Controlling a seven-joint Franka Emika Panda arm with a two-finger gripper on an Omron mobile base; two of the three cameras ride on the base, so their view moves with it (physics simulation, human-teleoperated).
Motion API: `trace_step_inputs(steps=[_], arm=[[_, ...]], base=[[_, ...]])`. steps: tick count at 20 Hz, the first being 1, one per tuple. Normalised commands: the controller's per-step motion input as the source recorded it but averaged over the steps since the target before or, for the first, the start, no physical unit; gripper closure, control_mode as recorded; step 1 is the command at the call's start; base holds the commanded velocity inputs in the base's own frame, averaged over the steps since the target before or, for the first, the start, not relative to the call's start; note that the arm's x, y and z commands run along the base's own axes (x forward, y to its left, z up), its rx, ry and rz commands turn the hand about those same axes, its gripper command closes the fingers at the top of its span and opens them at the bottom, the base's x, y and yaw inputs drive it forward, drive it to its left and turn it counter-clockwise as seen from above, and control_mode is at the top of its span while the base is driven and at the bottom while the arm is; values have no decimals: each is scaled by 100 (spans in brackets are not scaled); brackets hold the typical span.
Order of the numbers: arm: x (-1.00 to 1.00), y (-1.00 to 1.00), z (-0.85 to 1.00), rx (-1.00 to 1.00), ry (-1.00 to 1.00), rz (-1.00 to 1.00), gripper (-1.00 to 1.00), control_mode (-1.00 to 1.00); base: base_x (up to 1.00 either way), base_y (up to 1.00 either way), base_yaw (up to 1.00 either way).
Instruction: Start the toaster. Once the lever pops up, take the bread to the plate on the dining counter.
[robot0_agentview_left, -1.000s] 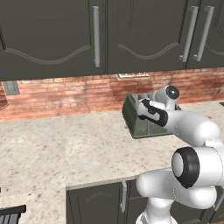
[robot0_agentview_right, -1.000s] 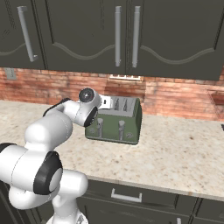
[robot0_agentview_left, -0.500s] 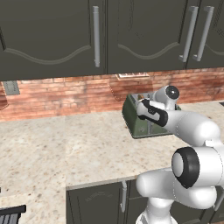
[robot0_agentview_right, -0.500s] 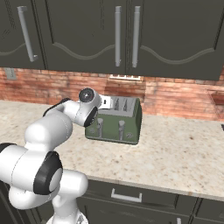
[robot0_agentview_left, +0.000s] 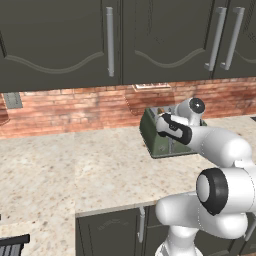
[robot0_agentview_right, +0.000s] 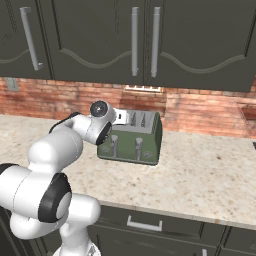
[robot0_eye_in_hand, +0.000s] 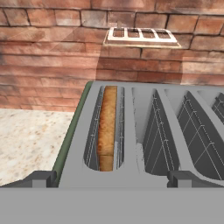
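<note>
Olive-green, the toaster (robot0_agentview_right: 132, 140) stands on the counter (robot0_agentview_right: 200, 180) against the brick wall, with the bread (robot0_eye_in_hand: 106, 127) sunk in its leftmost slot. Lifting it out and carrying it to the plate seems still to come. Just above the toaster top, the gripper (robot0_eye_in_hand: 112, 178) is spread wide, grasping nothing.

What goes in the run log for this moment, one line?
phase: at toaster | hand: open, above slotted top | bread: seated in leftmost slot in hand view | held: nothing
</note>
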Motion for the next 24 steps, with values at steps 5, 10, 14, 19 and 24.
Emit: trace_step_inputs(steps=[5,10,14,19,24], arm=[[0,0,0,0,0,0,-100,-100],[0,0,0,0,0,0,-100,-100],[0,0,0,0,0,0,-100,-100],[0,0,0,0,0,0,-100,-100],[0,0,0,0,0,0,-100,-100]], base=[[0,0,0],[0,0,0],[0,0,0],[0,0,0],[0,0,0]])
